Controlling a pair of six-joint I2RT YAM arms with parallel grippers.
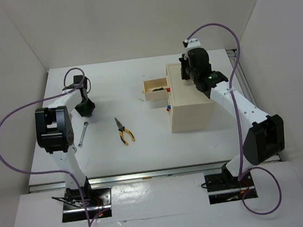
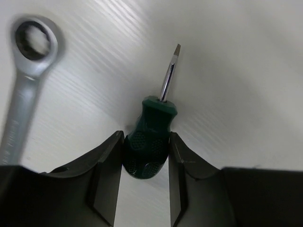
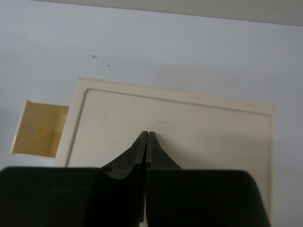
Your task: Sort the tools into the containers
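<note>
My left gripper (image 1: 85, 106) is shut on the handle of the green screwdriver (image 2: 150, 144), low over the table at the far left; its blade points away from the fingers (image 2: 110, 165). A silver wrench (image 2: 27, 75) lies just beside it, also seen in the top view (image 1: 83, 132). The yellow-black pliers (image 1: 124, 131) lie mid-table. The beige box (image 1: 191, 106) stands at the right with one drawer (image 1: 154, 89) pulled out leftward, something dark inside it. My right gripper (image 3: 147, 135) is shut and empty above the box top (image 3: 199, 123).
Red and blue knobs (image 1: 168, 108) show on the box's left face. The open drawer (image 3: 40, 130) juts out to the left of the box. White walls enclose the table on three sides.
</note>
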